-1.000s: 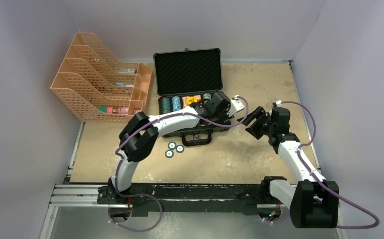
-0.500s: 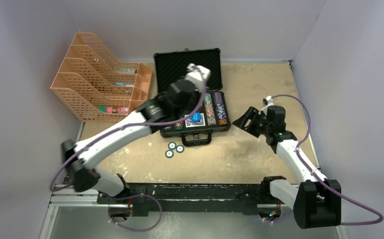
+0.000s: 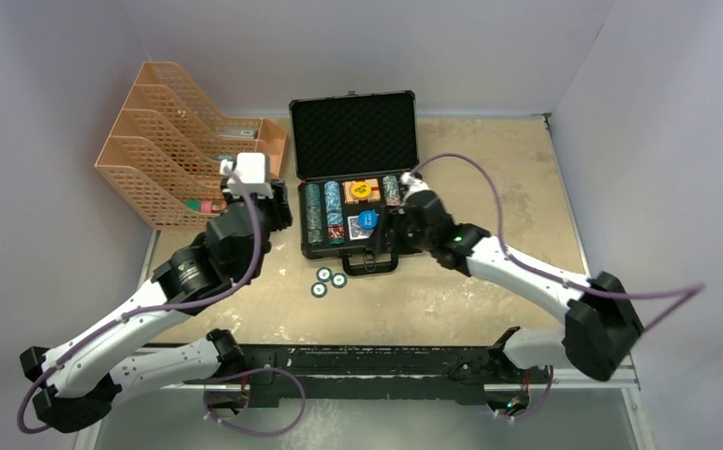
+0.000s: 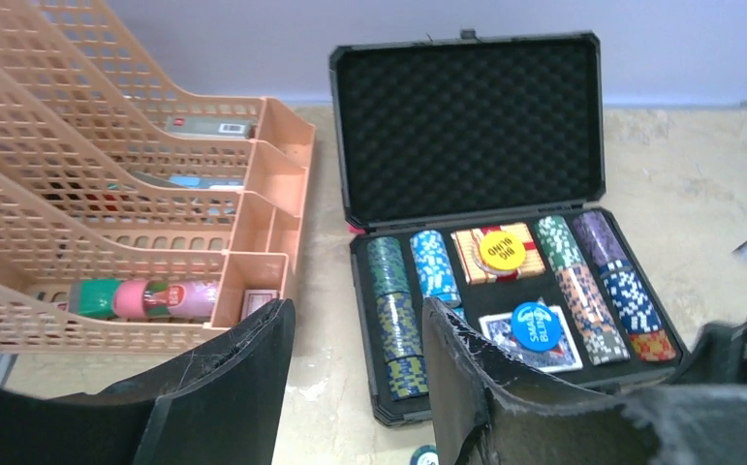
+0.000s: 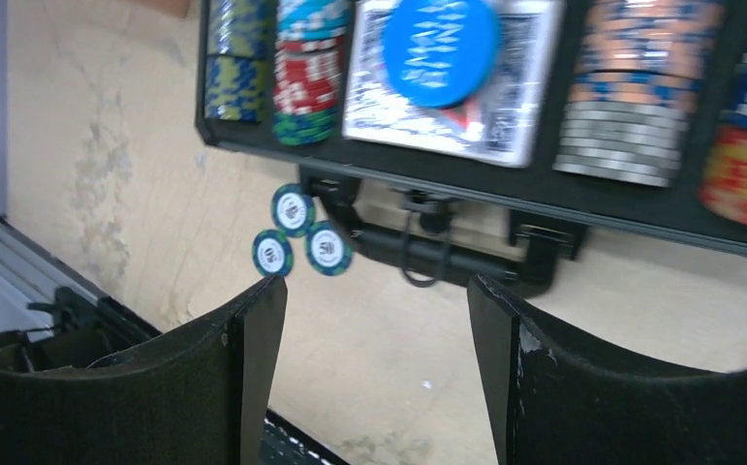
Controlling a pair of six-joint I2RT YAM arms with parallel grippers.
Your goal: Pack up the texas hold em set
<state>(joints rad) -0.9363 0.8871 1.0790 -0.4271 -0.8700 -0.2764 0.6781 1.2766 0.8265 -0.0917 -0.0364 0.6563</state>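
From above, both arms stretch toward the open case (image 3: 353, 136), left gripper (image 3: 279, 212) beside it, right gripper (image 3: 386, 233) over its front. Left wrist: jaws apart, empty. Right wrist: jaws wide, empty, above three loose chips (image 5: 293, 210).

An orange mesh file organiser (image 3: 165, 155) stands at the far left of the scuffed tan tabletop (image 3: 498, 178), a pink-and-green item (image 4: 141, 298) lying in its front compartment, with pale grey walls (image 3: 357, 37) around the table and a metal rail (image 3: 142, 361) along the near edge.
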